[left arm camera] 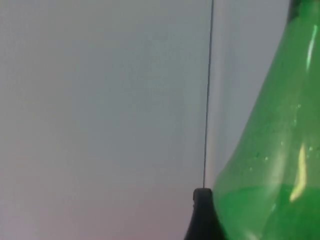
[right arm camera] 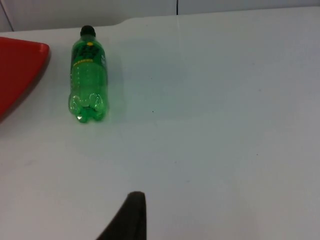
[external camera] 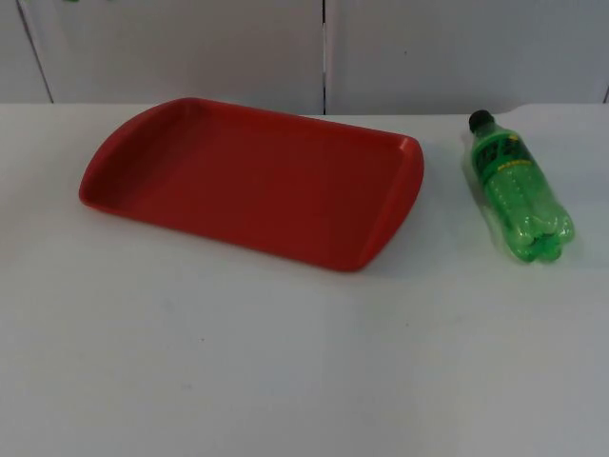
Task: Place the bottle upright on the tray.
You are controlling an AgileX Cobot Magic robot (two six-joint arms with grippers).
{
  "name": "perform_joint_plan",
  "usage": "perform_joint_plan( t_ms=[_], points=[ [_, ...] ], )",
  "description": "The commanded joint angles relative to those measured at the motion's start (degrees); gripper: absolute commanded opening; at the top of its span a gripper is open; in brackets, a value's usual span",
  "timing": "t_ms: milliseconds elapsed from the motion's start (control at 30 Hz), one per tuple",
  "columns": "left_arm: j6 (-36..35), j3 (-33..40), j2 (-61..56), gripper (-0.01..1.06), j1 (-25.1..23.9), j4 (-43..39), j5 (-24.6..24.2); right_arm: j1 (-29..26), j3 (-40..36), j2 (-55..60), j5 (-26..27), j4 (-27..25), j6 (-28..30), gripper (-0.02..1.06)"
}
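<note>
The left hand (left arm camera: pixel 202 215) is up facing the wall (left arm camera: pixel 100 100), and a green shape (left arm camera: pixel 270 165), curved like a bottle's shoulder, stands touching its tip. The hand is clenched on it. The red tray (external camera: pixel 247 181) lies flat on the worktop (external camera: pixel 285 362), bare and ready to receive. Right of the tray, just apart from its rim, the bottle (external camera: pixel 519 190) lies on its side, black cap toward the wall, so it needs lifting and turning upright. Its label is dark green with yellow marks, and none of the writing can be read. Right of the tray and nearer than the bottle, the right hand (right arm camera: pixel 130 217) waits above the worktop, looking toward the bottle. I cannot tell whether it is released or clenched.
</note>
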State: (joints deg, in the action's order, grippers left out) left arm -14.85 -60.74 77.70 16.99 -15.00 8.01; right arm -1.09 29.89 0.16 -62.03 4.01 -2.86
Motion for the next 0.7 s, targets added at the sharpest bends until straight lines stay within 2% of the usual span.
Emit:
perform_joint_plan(
  t_ms=[0,100,133,300,333,467,500,533,600,667],
  points=[
    [0.6,-0.2,1.6,0.0,-0.5,-0.7,4.4,-0.3,-0.4,-0.2,0.3,-0.2,0.1,1.04],
    [1.8,-0.1,5.6,0.0,-1.8,-0.7,11.1,-0.3,-0.4,-0.2,0.3,-0.2,0.1,1.04],
    [1.8,-0.1,5.6,0.0,-1.8,-0.7,11.1,-0.3,-0.4,-0.2,0.3,-0.2,0.1,1.04],
    [1.8,-0.1,12.2,0.0,-5.6,-0.6,20.5,-0.3,-0.4,-0.2,0.3,-0.2,0.1,1.04],
    [1.8,-0.1,12.2,0.0,-5.6,-0.6,20.5,-0.3,-0.4,-0.2,0.3,-0.2,0.1,1.04],
    [2.5,-0.1,18.3,0.0,-7.5,-0.5,31.9,-0.3,-0.4,-0.2,0.3,-0.2,0.1,1.04],
    [2.5,-0.1,18.3,0.0,-7.5,-0.5,31.9,-0.3,-0.4,-0.2,0.3,-0.2,0.1,1.04],
    [2.5,-0.1,20.7,0.0,-7.8,-0.5,36.3,-0.3,-0.4,-0.2,0.3,-0.2,0.1,1.04],
    [3.9,-0.5,23.7,0.0,-7.8,-0.5,39.4,-0.3,-0.4,-0.2,0.3,-0.2,0.1,1.04],
    [5.1,-0.7,25.4,0.0,-7.8,-0.5,39.8,-0.3,-0.4,-0.2,0.3,-0.2,0.1,1.04]
  ],
)
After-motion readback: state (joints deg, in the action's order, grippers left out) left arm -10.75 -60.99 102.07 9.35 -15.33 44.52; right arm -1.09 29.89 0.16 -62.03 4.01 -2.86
